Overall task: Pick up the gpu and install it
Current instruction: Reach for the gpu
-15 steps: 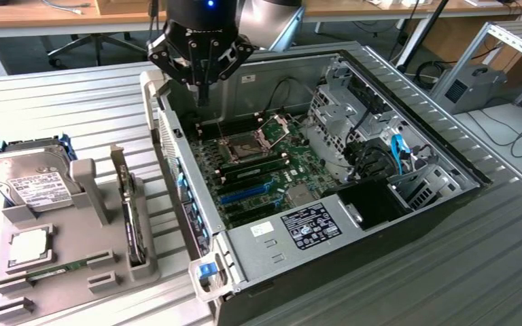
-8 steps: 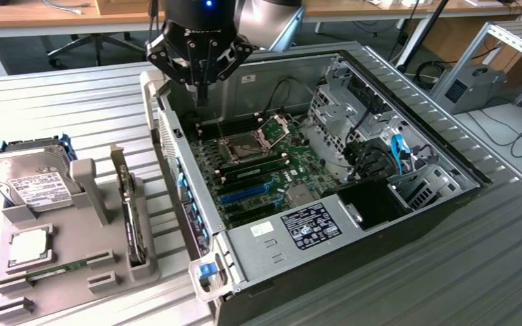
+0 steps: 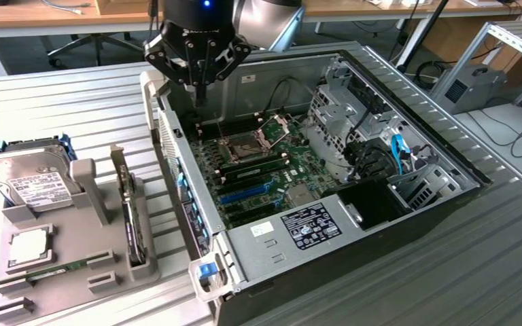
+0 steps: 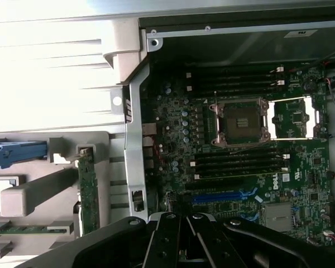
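Pincer (image 3: 201, 96) seen shut (nothing held), hung above open computer case (image 3: 379, 251), over motherboard (image 3: 274, 173) corner. Gpu (image 3: 132, 217) stood on edge in grey holder (image 3: 71, 299) on bench (image 3: 62, 115), well apart.

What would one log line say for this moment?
black gripper: shut, empty | above open black computer case | green gpu card: on edge in grey holder

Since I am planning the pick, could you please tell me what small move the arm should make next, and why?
I would probably carry the gripper toward the exterior view's left and open it. It hangs shut and empty over the open computer case, while the gpu stands on edge in the grey holder beside the case, not yet picked up.
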Motion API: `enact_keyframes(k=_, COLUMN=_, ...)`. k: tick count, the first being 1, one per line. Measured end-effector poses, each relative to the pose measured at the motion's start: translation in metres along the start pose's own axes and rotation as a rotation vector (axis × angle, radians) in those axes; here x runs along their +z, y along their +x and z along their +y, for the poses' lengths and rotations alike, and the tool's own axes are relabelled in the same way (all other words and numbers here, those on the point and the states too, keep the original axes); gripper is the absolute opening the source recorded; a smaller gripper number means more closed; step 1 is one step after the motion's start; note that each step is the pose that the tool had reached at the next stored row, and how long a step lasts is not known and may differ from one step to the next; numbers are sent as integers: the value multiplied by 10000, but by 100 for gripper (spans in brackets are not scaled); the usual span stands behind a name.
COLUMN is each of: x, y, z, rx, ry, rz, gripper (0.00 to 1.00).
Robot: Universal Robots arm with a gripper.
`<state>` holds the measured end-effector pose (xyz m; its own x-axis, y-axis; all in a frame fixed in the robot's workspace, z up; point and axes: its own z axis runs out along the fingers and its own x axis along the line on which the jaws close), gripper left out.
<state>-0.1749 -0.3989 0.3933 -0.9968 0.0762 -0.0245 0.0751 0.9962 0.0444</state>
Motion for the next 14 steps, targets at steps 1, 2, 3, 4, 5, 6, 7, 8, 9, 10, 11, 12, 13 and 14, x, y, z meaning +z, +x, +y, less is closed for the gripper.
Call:
enact_keyframes(k=1, x=0, y=2, z=0, rx=-1, ry=0, rz=0, gripper=11)
enact_keyframes(k=2, x=0, y=4, z=0, rx=0, ry=0, rz=0, gripper=11)
enact_keyframes(k=3, x=0, y=8, z=-1, rx=1, ry=1, rz=0, gripper=11)
enact_keyframes(k=4, x=0, y=11, z=-1, rx=0, ry=0, rz=0, gripper=11)
enact_keyframes(k=5, x=-1, y=16, z=-2, rx=0, ry=0, rz=0, gripper=11)
enact_keyframes(k=6, x=-1, y=17, z=-1, rx=0, ry=0, rz=0, gripper=11)
enact_keyframes(k=7, x=0, y=17, z=-1, rx=-1, ry=0, rz=0, gripper=11)
enact_keyframes(k=8, x=-1, y=17, z=-1, rx=-2, ry=0, rz=0, gripper=11)
enact_keyframes(k=9, x=0, y=19, z=-1, rx=-1, ry=0, rz=0, gripper=11)
enact_keyframes(k=10, x=-1, y=23, z=-2, rx=0, ry=0, rz=0, gripper=11)
enact_keyframes(k=11, x=0, y=27, z=-2, rx=1, ry=0, rz=0, gripper=11)
enact_keyframes(k=12, x=-1, y=30, z=-2, rx=0, ry=0, rz=0, gripper=11)
enact_keyframes(k=13, x=-1, y=34, z=-3, rx=0, ry=1, rz=0, gripper=11)
enact_keyframes(k=14, x=-1, y=37, z=-3, rx=0, ry=1, rz=0, gripper=11)
